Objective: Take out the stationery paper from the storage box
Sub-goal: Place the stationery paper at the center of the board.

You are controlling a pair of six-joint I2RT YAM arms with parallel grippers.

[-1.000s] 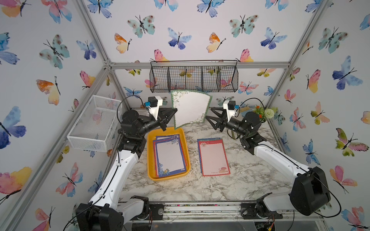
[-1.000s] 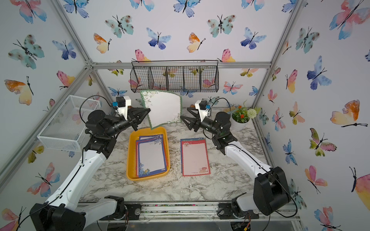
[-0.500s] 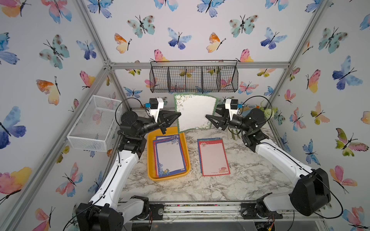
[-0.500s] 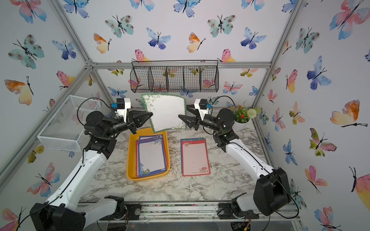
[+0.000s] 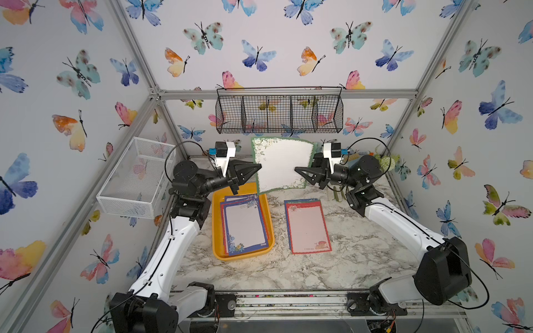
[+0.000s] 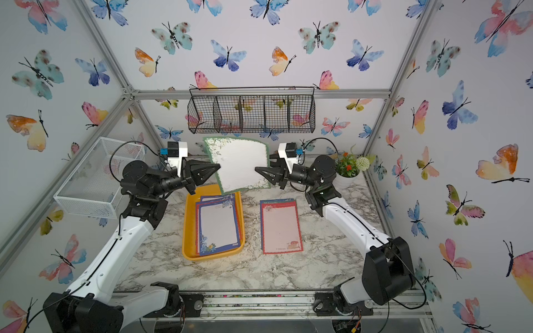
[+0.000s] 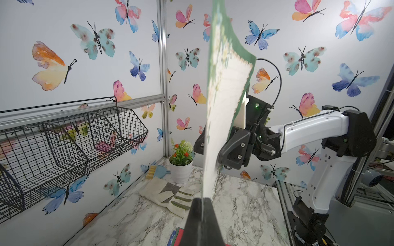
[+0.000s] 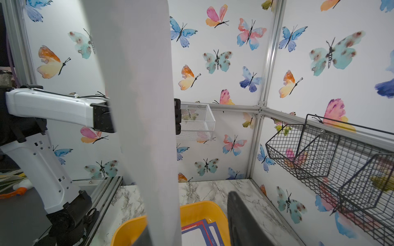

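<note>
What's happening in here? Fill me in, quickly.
The left gripper is shut on one side edge of a thin green-bordered floral letter sheet, holding it upright in the air over the far end of the shallow yellow-orange plastic tray. The right gripper has its open jaws around the sheet's opposite edge, not clamped. Blue-bordered sheets lie in the tray; a red-bordered sheet lies on the marble tabletop beside it.

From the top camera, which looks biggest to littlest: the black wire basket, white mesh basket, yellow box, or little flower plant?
1. black wire basket
2. white mesh basket and yellow storage box: about alike, too close to rank
3. flower plant, clearly smallest
</note>
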